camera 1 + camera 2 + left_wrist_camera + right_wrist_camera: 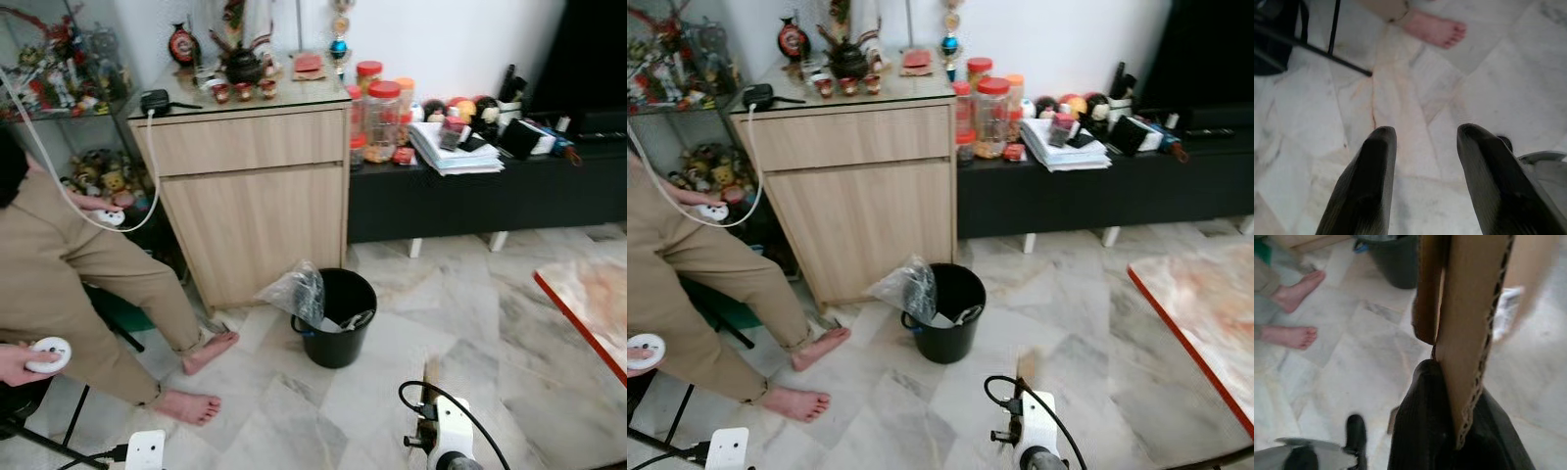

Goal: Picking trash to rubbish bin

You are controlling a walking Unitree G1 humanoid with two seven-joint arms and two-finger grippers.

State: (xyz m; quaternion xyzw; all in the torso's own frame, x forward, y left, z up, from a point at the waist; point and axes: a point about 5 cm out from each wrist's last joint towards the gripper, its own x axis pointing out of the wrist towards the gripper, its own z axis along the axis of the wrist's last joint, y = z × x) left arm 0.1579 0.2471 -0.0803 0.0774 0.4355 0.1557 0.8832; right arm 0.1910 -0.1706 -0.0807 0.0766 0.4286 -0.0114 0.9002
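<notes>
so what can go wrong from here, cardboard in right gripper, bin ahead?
1. The cardboard piece sits edge-on in the right gripper; it may slip before the bin.
2. A plastic bag drapes over the bin's rim and narrows the opening.
3. The seated person's feet lie near the path.

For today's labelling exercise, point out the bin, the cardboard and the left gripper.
bin [338, 345]: left eye view, its black side wall.
cardboard [1464, 323]: right wrist view, its flat brown face.
left gripper [1425, 142]: left wrist view, midway between fingertips.
</notes>
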